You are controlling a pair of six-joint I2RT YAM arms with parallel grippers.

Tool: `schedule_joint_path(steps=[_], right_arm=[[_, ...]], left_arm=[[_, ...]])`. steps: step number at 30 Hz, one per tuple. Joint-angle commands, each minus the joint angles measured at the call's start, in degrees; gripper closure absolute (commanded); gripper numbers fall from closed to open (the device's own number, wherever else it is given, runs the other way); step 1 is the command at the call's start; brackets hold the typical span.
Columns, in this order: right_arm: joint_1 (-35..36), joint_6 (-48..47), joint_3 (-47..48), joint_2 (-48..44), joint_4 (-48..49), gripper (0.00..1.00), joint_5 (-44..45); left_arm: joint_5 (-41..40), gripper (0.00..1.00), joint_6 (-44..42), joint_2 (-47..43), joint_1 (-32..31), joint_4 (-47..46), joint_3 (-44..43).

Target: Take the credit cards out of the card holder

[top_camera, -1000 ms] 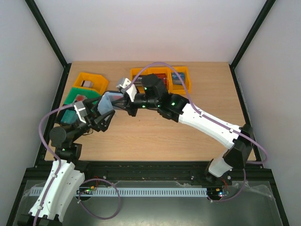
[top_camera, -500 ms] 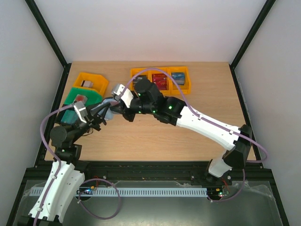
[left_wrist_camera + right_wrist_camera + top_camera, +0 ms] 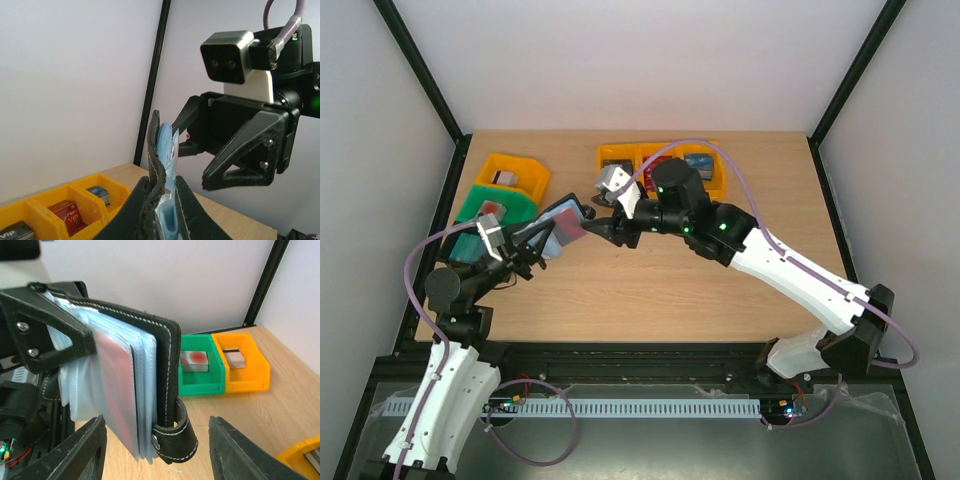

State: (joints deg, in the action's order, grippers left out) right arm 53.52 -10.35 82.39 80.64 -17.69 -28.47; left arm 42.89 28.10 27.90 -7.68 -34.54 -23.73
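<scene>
Black leather card holder (image 3: 167, 360) hangs open above the table (image 3: 650, 290), left side, with a reddish card (image 3: 117, 390) in its sleeves. I see my left gripper (image 3: 532, 242) clamped on it. My right gripper (image 3: 592, 218) is spread just beside it, empty.

1. The counter (image 3: 650, 295) is a rectangular top of light wood grain; its middle and its whole right side are bare board.
2. At the back left corner stands an orange plastic bin (image 3: 534, 178), set at a slant to the counter's edges.
3. A green bin (image 3: 478, 198) stands just in front of it. In the right wrist view the two are side by side with their walls touching.
4. Nearer the front on the left edge is a teal-green shape (image 3: 463, 247), mostly hidden; it may be another bin.
5. Along the back edge, from the centre rightward, a row of three orange bins (image 3: 608, 153) stands side by side, touching one another and partly covered from above.
6. A strip of bare wood separates this row from the left-hand bins.
</scene>
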Motion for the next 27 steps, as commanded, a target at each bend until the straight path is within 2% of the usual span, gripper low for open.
schedule_joint_path(steps=[1,19,23,27], right_arm=[[-1.20,-0.60,-0.89,-2.36,1.90,0.47,-3.66],[-3.18,0.29,0.22,0.16,2.23,0.52,-1.20],[-3.44,0.03,0.41,0.11,1.96,0.49,-3.04],[-3.44,-0.53,0.20,0.68,1.18,0.42,-9.30]], left_arm=[[1.50,0.98,0.76,-0.13,0.31,-2.86,-0.41],[9.40,0.98,0.78,-0.06,0.21,-7.23,-0.57],[9.92,0.98,0.64,-0.04,0.21,-7.38,-0.62],[9.72,0.98,0.51,0.04,0.21,-7.49,-0.70]])
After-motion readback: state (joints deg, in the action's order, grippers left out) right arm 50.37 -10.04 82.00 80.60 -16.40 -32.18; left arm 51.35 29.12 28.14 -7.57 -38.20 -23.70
